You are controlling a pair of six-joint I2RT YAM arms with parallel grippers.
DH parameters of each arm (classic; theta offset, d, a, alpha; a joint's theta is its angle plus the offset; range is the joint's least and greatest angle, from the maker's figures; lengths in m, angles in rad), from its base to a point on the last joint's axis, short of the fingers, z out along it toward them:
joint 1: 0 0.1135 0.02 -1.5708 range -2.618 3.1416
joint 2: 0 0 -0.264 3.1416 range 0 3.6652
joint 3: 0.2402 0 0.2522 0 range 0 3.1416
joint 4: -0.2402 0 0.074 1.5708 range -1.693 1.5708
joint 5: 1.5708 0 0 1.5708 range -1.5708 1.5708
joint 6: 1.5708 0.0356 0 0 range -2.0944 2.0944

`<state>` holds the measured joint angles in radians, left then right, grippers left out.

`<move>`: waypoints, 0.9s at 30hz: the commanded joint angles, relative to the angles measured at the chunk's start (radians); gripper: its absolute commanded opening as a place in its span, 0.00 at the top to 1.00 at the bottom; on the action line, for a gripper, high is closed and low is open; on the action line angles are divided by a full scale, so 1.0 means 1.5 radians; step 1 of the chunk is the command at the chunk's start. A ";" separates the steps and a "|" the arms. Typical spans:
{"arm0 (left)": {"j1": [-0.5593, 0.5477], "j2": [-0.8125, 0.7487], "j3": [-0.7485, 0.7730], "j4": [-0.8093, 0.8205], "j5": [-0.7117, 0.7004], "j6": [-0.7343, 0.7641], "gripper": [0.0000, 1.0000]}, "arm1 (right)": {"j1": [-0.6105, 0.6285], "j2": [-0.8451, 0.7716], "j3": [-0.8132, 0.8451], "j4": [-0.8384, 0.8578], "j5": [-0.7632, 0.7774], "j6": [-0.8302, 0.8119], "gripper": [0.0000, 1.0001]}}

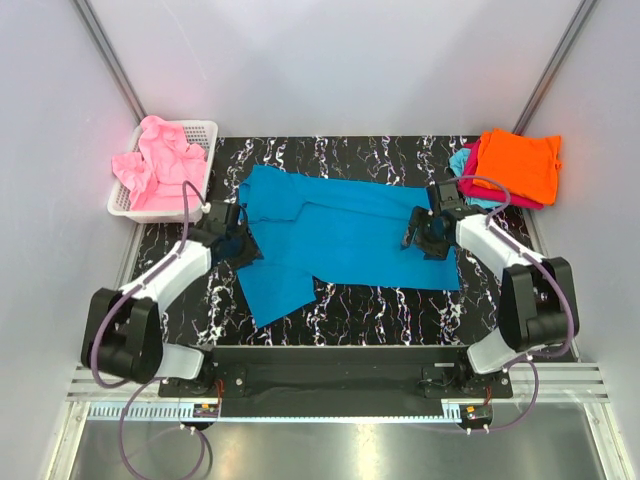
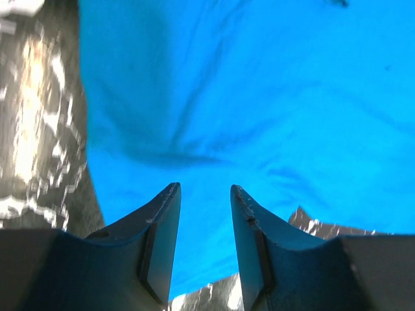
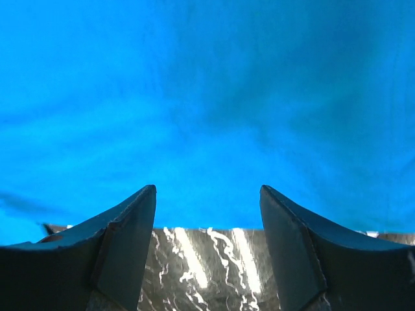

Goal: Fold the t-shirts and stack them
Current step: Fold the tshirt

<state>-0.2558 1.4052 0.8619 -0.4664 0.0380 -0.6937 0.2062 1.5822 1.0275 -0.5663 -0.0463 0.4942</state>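
Note:
A teal-blue t-shirt [image 1: 340, 240] lies spread out and partly folded across the black marbled table [image 1: 380, 305]. My left gripper [image 1: 240, 245] hovers over the shirt's left edge. In the left wrist view its jaws [image 2: 204, 188] stand partly apart, with blue cloth [image 2: 259, 97] showing under the gap and nothing pinched. My right gripper [image 1: 415, 240] is over the shirt's right end. In the right wrist view it [image 3: 207, 188] is mostly open, the cloth's straight edge [image 3: 207, 223] lying just below its fingertips over bare table.
A white mesh basket [image 1: 201, 130] with crumpled pink shirts [image 1: 160, 165] stands at the back left. At the back right an orange shirt [image 1: 520, 160] lies folded on a magenta one [image 1: 500, 195] and a light cyan one [image 1: 460, 160]. Grey walls close in both sides.

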 commanded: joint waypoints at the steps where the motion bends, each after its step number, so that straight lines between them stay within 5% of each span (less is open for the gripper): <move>1: -0.018 -0.065 -0.056 -0.005 -0.006 -0.025 0.58 | 0.009 -0.054 -0.020 -0.012 -0.008 0.008 0.28; 13: -0.144 -0.290 -0.220 -0.114 -0.072 -0.164 0.59 | 0.012 -0.091 -0.060 -0.011 -0.008 0.006 0.28; 27: -0.165 -0.286 -0.273 -0.151 -0.071 -0.193 0.59 | 0.012 -0.098 -0.071 -0.005 -0.002 0.009 0.28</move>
<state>-0.4915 0.9722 0.4622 -0.7170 -0.0853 -0.9588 0.2153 1.4673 0.9257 -0.5804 -0.0467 0.4984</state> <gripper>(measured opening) 0.412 0.722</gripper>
